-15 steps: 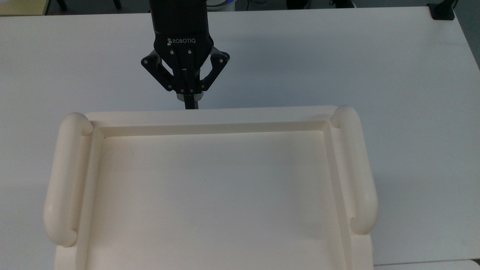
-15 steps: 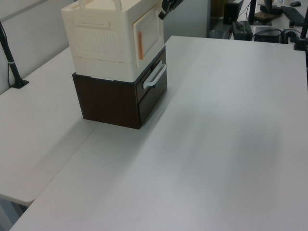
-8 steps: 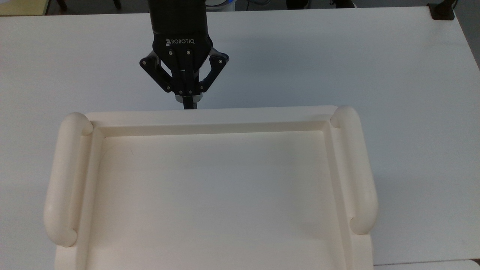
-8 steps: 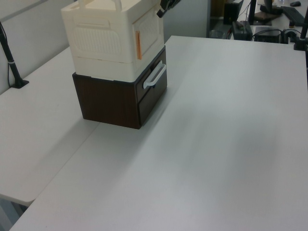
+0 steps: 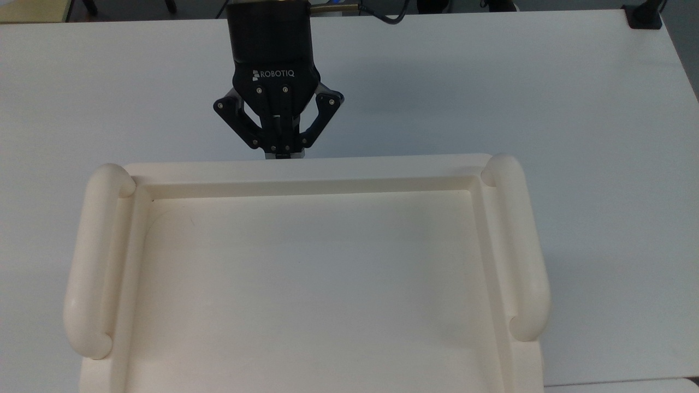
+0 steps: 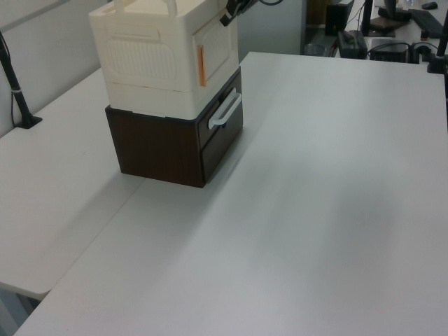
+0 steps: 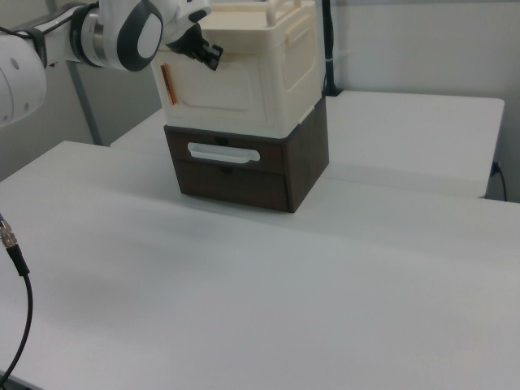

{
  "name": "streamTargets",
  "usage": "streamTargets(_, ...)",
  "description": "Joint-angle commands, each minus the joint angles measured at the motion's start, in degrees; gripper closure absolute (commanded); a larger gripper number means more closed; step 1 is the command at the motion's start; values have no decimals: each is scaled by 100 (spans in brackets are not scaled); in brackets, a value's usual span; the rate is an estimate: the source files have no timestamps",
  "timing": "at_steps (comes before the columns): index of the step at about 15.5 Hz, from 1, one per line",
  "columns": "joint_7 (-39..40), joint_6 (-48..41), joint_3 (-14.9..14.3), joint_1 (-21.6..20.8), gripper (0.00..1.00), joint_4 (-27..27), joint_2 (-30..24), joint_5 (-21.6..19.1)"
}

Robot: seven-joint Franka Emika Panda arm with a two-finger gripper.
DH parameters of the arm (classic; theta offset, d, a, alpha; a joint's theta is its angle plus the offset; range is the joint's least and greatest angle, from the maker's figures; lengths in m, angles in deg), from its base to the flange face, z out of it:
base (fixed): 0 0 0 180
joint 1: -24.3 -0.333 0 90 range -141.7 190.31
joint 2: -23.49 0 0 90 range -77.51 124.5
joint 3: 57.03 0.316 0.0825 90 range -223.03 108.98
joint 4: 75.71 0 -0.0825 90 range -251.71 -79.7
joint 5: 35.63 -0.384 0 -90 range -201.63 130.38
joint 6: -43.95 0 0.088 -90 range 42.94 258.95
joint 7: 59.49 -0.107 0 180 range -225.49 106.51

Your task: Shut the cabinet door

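The cream cabinet [image 5: 382,165] shows its recessed top with thick rails [image 5: 95,262] in the top view. It stands on a dark drawer unit. Its front door [image 7: 213,88], a flat cream panel with an orange strip [image 7: 167,84] at one edge, lies flush with the cabinet front [image 6: 215,47]. My black gripper [image 5: 282,154] is shut, its tip at the cabinet's front edge and touching the upper part of the door [image 7: 210,54]. In the left view the gripper [image 6: 229,14] is at the door's top corner.
Under the cabinet is a dark brown drawer unit [image 7: 244,175] with a white handle [image 7: 223,153]. White table [image 6: 315,210] spreads wide in front. A black clamped pole [image 6: 19,98] stands at the left view's left. A cable end [image 7: 12,244] hangs at the right view's left.
The gripper has moved in toward the cabinet and a little to the top view's right. In the left view the door has swung from slightly ajar to flush.
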Motion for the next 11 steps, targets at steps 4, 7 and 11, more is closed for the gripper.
streamTargets(4,-28,174,-61,-69,98,-79,-2,101)
streamTargets(7,7,174,-61,-69,97,-70,-11,93)
streamTargets(11,68,182,-61,-60,97,-44,-11,93)
